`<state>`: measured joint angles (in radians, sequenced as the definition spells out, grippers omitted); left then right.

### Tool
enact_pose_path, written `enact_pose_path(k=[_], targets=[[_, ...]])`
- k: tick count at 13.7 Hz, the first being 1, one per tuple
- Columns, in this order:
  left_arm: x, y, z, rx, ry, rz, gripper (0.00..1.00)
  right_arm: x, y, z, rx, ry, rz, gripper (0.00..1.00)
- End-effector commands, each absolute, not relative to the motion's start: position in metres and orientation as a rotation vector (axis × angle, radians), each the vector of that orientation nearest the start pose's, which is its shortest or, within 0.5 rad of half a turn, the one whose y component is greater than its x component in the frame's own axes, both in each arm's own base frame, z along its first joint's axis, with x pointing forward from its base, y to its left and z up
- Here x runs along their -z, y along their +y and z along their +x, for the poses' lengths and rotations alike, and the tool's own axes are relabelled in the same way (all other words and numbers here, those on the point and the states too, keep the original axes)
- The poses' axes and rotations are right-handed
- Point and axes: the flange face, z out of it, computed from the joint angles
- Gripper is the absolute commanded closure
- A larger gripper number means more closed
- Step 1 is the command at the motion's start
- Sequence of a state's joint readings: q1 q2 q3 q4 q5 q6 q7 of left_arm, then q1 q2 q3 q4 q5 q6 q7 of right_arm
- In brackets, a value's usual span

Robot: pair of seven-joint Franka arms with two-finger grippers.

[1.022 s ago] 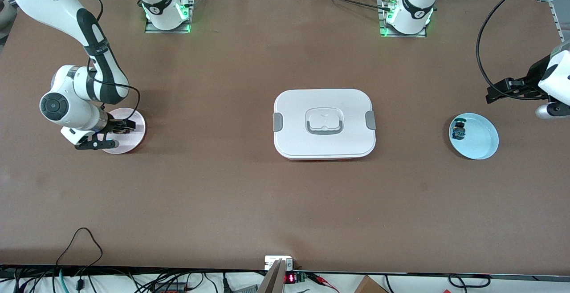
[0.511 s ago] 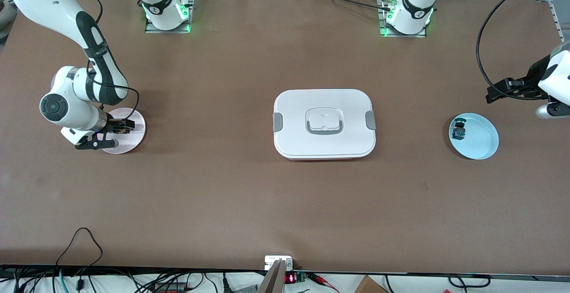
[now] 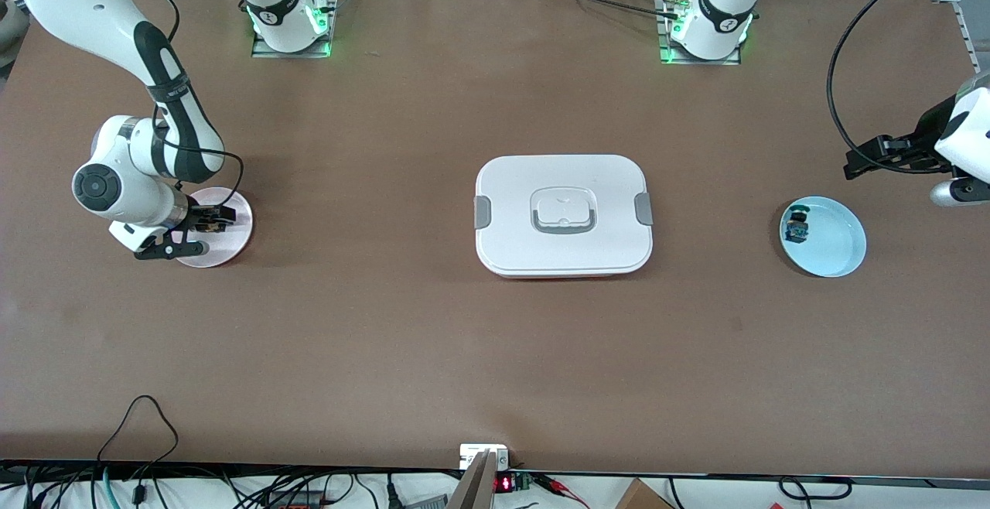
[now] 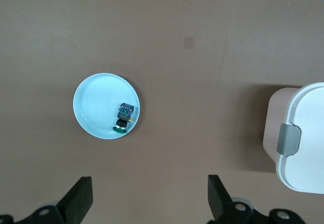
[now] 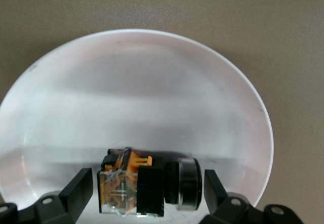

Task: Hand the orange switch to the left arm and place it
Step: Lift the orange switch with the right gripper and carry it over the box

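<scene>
Reaching down onto the pink plate [image 3: 232,234], your right tool [image 5: 147,188] straddles the orange switch [image 5: 134,186] lying there, fingers [image 5: 76,191] spread and not yet gripping. The box [image 3: 563,215] sits mid-counter. Your left tool [image 4: 149,196] waits, released, above the counter beside the blue plate [image 4: 93,107].

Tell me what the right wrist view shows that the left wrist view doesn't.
Only the right wrist view shows the orange switch lying on the pink plate, between the open fingers of the right gripper. Only the left wrist view shows the blue switch in the light blue plate, one end of the box, and the open left gripper above the table. Both show the brown tabletop.
</scene>
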<state>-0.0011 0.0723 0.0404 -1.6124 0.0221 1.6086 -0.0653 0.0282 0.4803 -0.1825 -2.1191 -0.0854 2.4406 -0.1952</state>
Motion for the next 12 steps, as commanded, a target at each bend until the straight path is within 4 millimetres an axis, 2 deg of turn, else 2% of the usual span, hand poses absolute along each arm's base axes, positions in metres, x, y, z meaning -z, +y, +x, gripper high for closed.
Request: enact_pose_path(k=[1, 2, 4, 7, 9, 12], targets=[[-0.572, 0.022, 0.572, -0.114, -0.129, -3.113, 0.00, -0.172, -0.088, 0.549, -0.277, -0.220, -3.221, 0.29], [-0.574, 0.023, 0.571, -0.112, -0.132, -3.113, 0.00, -0.173, -0.087, 0.550, -0.278, -0.195, -3.223, 0.58], [-0.573, 0.023, 0.571, -0.119, -0.132, -3.112, 0.00, -0.174, -0.088, 0.550, -0.275, -0.192, -3.223, 0.77], [-0.577, 0.023, 0.572, -0.107, -0.132, -3.113, 0.00, -0.184, -0.087, 0.554, -0.251, -0.213, -3.223, 0.88], [-0.578, 0.024, 0.573, -0.098, -0.134, -3.113, 0.00, -0.195, -0.076, 0.558, -0.268, -0.239, -3.210, 0.94], [-0.578, 0.022, 0.574, -0.090, -0.129, -3.112, 0.00, -0.240, -0.072, 0.574, -0.287, -0.230, -3.199, 0.97]])
